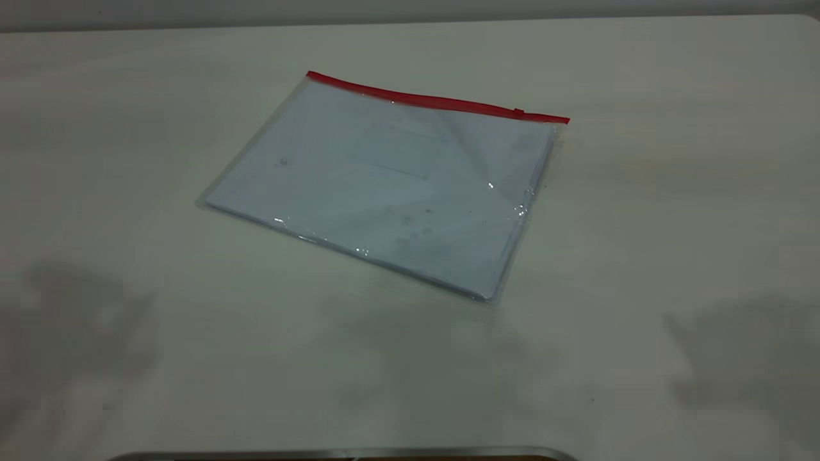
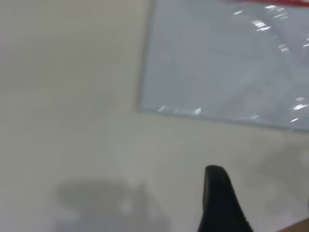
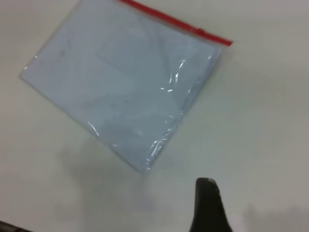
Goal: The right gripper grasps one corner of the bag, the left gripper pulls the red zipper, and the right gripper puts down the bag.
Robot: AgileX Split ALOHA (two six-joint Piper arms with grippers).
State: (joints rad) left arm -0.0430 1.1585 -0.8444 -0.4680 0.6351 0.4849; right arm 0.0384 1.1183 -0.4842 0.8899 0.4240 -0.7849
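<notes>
Bag (image 1: 384, 192), flat glossy clear plastic, red zipper (image 1: 435, 99).

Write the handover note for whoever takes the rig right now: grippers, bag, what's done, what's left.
Left gripper: above bare table, short of the bag's plain clear edge, holding nothing.
Right gripper: also above the table, off a plain corner of the bag, holding nothing.
Bag: flat on the table, paper inside, untouched. Red zipper runs along the far edge, slider near its right end.
Done: nothing yet.
Left: right gripper grasps a corner at the red strip, left gripper pulls the slider, right gripper sets the bag down.
</notes>
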